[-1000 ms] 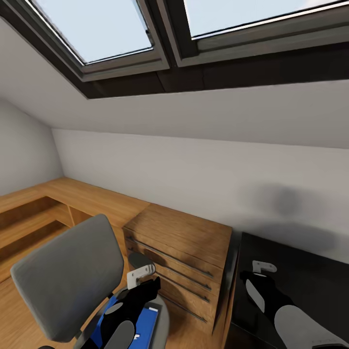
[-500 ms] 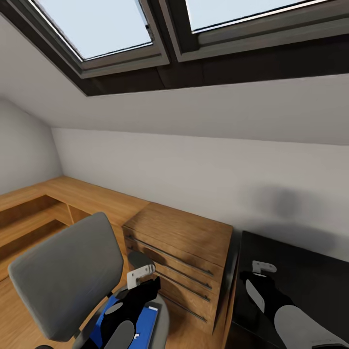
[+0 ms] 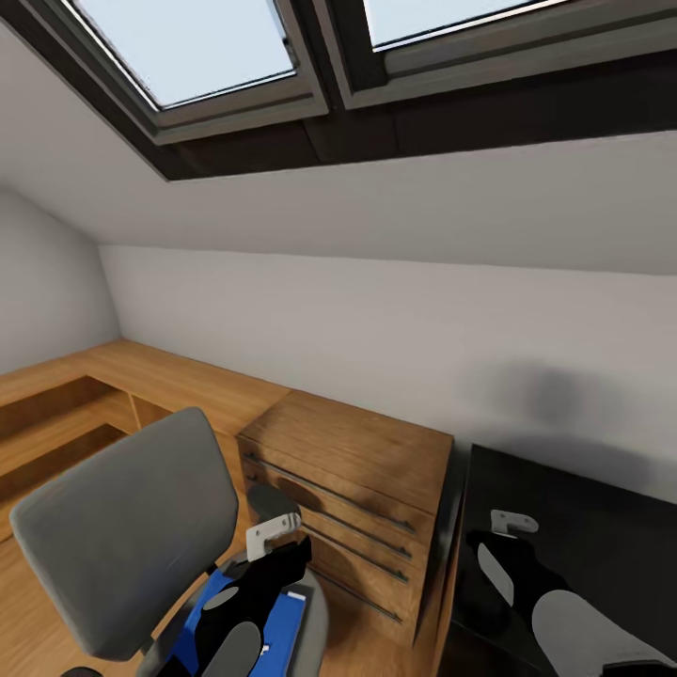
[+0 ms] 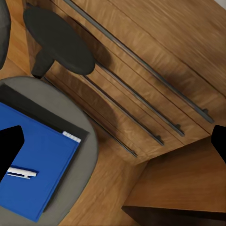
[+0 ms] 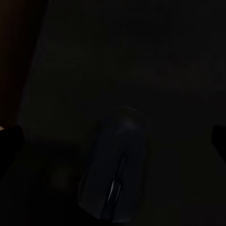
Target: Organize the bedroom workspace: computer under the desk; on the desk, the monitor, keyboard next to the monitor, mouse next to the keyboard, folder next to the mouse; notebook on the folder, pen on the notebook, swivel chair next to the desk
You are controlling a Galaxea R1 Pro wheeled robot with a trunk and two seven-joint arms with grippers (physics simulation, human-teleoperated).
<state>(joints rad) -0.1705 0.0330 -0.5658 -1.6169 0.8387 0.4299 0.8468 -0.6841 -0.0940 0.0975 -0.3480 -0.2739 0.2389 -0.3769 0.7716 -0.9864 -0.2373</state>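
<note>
Wooden chest with 4 long bar handles, beside glossy black counter under skylights. Blue folder flat on grey swivel chair seat, white pen on top. Dark mouse on counter. Left pincer spread wide above chair; right pincer spread wide above mouse.

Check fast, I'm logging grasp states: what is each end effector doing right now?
Left end effector: open, empty, over the folder on the swivel chair.
Right end effector: open, empty, above the mouse.
</note>
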